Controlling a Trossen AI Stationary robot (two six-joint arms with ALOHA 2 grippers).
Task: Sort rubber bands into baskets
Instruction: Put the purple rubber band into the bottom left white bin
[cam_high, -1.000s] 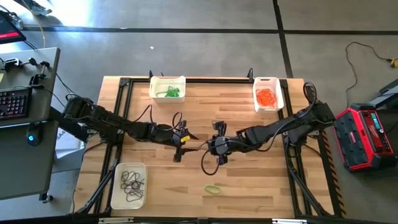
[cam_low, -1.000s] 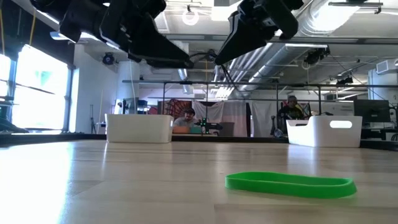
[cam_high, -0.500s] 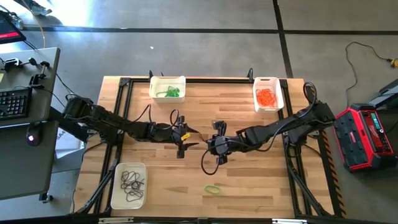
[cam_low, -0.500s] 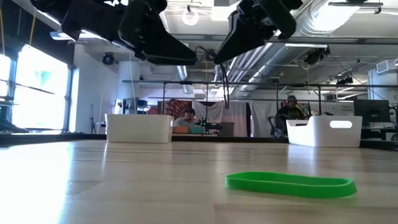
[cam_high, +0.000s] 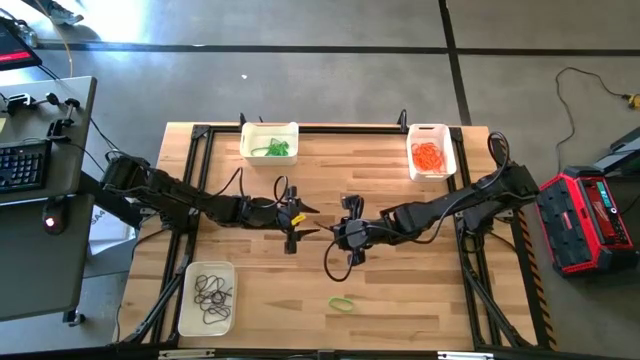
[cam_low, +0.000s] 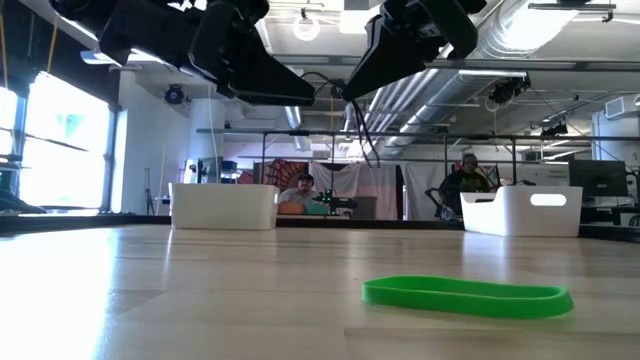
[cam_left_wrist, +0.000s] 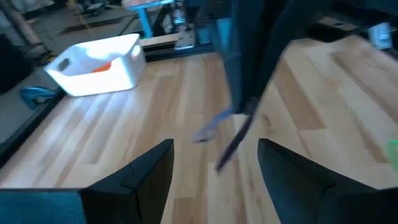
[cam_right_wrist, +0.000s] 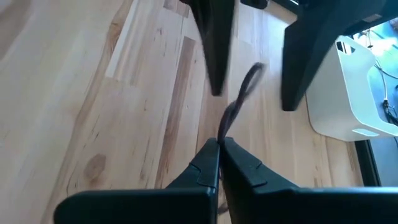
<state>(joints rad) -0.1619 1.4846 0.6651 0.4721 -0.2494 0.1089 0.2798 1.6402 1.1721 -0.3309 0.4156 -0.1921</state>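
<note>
Rubber bands mostly sorted. One green band (cam_high: 341, 302) lies loose on the table (cam_high: 400, 290) near its front edge, apart from everything. One dark band (cam_right_wrist: 239, 102) is pinched in the right gripper (cam_right_wrist: 220, 146), fingers closed on it, loop dangling forward above mid-table. Left gripper (cam_high: 297, 222) hovers just beside it, fingers spread wide, holding nothing; the dark loop hangs in front of them.

Baskets: three.
- back left basket (cam_high: 269, 141): green bands, count not readable.
- back right basket (cam_high: 431, 150): a heap of orange bands, count not readable.
- front left basket (cam_high: 206, 298): a tangle of dark bands, count not readable.

Both arms meet over the table centre. Two people sit in the room behind.
</note>
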